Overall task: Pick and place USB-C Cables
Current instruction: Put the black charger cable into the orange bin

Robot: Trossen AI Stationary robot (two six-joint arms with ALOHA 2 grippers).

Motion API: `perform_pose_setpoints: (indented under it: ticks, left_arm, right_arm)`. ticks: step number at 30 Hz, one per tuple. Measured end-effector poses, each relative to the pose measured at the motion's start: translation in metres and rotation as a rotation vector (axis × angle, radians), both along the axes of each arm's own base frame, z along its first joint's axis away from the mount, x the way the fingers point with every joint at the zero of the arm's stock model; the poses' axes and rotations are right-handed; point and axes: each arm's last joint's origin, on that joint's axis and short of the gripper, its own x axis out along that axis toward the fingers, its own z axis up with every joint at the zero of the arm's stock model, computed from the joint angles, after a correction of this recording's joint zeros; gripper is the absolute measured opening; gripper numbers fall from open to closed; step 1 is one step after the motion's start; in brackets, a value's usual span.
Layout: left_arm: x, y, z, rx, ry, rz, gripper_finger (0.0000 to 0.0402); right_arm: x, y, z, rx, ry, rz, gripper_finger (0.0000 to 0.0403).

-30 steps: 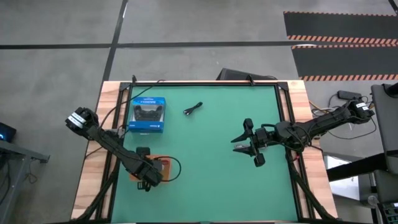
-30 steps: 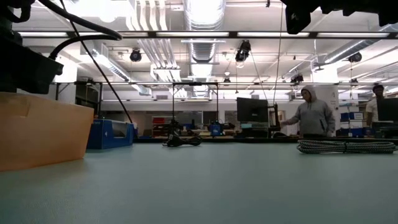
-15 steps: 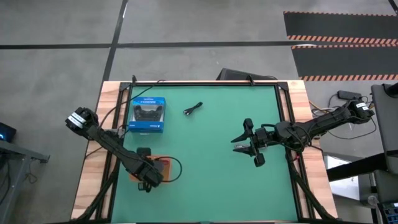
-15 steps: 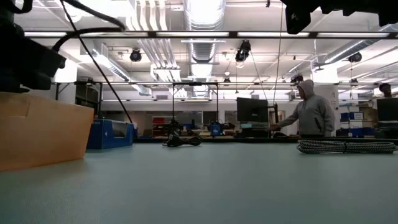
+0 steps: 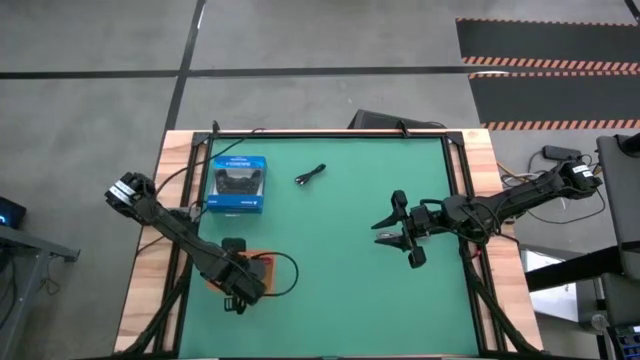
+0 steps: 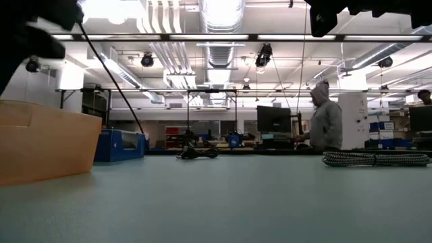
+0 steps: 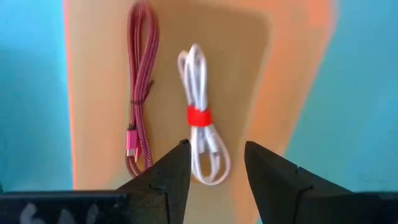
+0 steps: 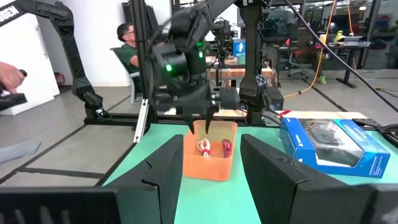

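The orange-brown tray sits near the table's left near corner. In it lie the red-pink cable and the white cable, tied with a red band. My left gripper hangs open above the tray, fingers pointing down, touching nothing. The black cable lies on the mat toward the far edge. A grey braided cable lies on the table in the low view. My right gripper hovers open over the mat's right half, facing the tray.
The blue box picturing a controller lies flat by the far left corner, behind the tray. A dark loop of the left arm's own lead lies beside the tray. A person stands in the room beyond the table.
My left gripper has risen from just over the tray to well above it, drifting slightly toward the near edge. The right arm and the cables have kept still.
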Motion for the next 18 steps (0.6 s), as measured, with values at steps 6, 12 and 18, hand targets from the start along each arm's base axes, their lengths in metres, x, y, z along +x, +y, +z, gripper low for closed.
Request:
perform_pose_setpoints:
  ticks: [6,12,18]
  left_arm:
    - [0.018,-0.002,0.038,0.036,-0.186,0.055,0.0134]
    - [0.037,0.005,0.071,0.126,-0.42,0.136,0.0134]
    - [0.062,0.027,0.085,0.124,-0.566,0.276,0.0134]
  right_arm:
    - [0.0,0.0,0.0,0.0,0.0,0.0,0.0153]
    - [0.0,0.0,0.0,0.0,0.0,0.0,0.0153]
    - [-0.003,-0.001,0.003,-0.001,-0.01,0.0,0.0153]
